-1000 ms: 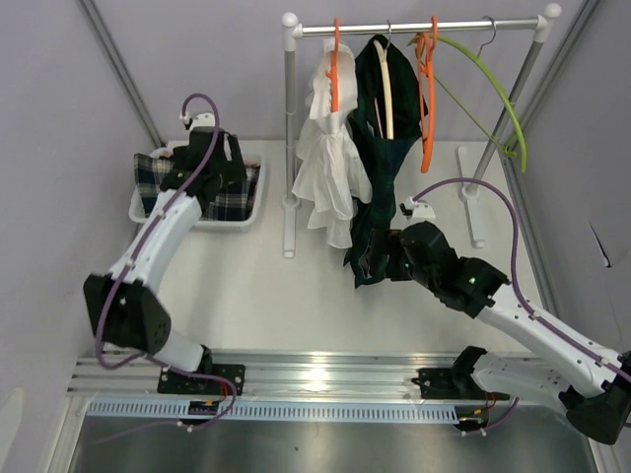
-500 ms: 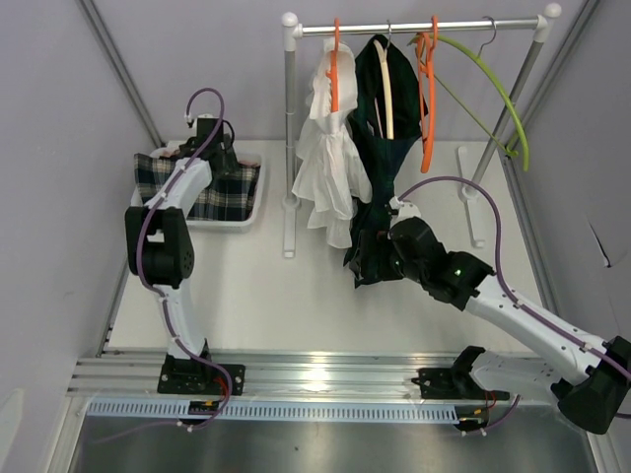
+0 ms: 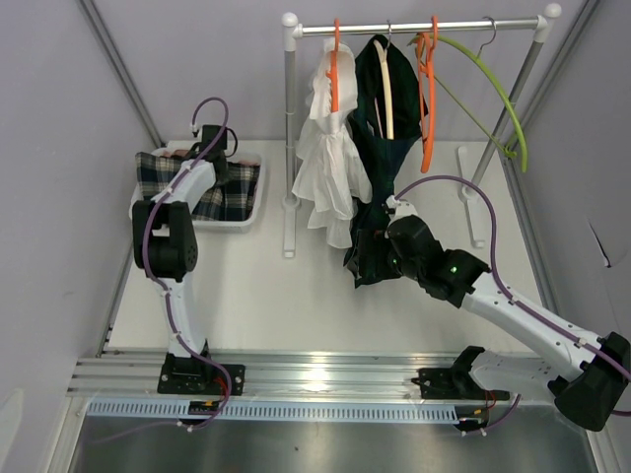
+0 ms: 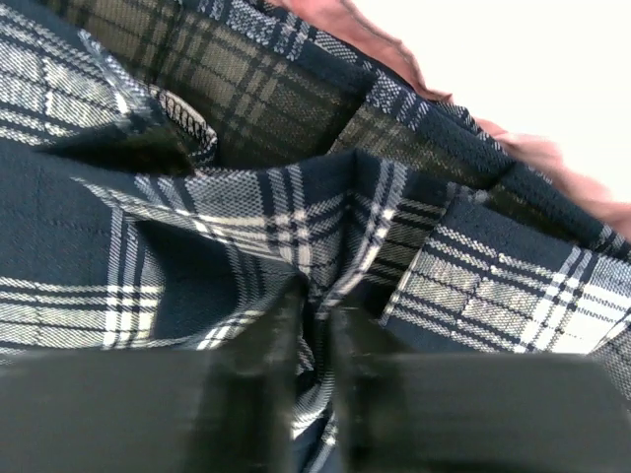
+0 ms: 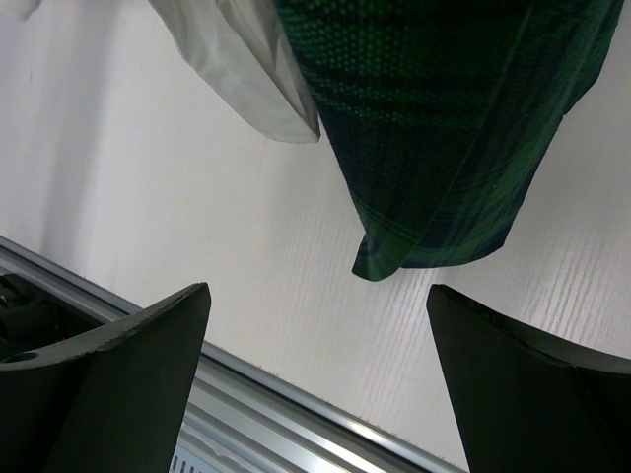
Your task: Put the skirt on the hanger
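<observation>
Skirt [image 3: 242, 197] is lying bunched in the tray [image 3: 232, 225], left gripper [image 4: 314, 307] pinching a fold, right gripper [image 5: 317, 291] hovering wide open well right of it, hanging seemingly not begun.

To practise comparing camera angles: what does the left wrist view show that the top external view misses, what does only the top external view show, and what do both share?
Only the left wrist view: the left gripper pinching a fold of the plaid skirt up close, with a reddish cloth edge behind. Only the top external view: the rack, its orange hangers and green hanger, a white garment, a dark green garment, the right arm and the white tray. Both: the plaid skirt under the left gripper.
</observation>
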`<state>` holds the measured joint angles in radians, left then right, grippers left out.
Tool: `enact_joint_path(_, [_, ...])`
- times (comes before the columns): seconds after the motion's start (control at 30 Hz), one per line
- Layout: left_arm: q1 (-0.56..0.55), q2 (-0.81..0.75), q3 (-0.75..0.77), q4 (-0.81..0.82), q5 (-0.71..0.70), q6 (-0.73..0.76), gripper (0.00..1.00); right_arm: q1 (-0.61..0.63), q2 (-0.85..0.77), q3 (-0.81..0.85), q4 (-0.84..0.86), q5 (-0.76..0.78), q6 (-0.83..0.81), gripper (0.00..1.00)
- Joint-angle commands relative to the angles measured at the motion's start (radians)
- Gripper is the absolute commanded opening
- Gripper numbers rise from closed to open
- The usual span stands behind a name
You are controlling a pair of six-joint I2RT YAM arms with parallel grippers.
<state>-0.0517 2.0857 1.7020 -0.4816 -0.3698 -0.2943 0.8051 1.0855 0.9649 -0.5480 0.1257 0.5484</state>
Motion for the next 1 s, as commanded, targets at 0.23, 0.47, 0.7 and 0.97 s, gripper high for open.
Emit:
enact_joint_path(0.23, [0.006,-0.216,0.065,-0.025,0.048,-0.003,0.0,-0.007,-0.016,0.006,0.034,-0.015,-0.016,0.99])
enact_joint_path(0.47, [-0.04,-0.407,0.096,-0.078,0.075,0.05,0.0,-0.009,-0.004,0.003,0.065,-0.024,-0.024,0.99])
enact_joint_path(0.7, [-0.164,-0.576,0.024,-0.08,0.042,0.081,0.0,-0.007,0.03,0.012,0.086,-0.044,-0.03,0.99])
enact_joint_path(0.97, [-0.27,-0.808,0.116,-0.143,-0.001,0.112,0.0,-0.009,0.033,0.02,0.094,-0.044,-0.07,0.99])
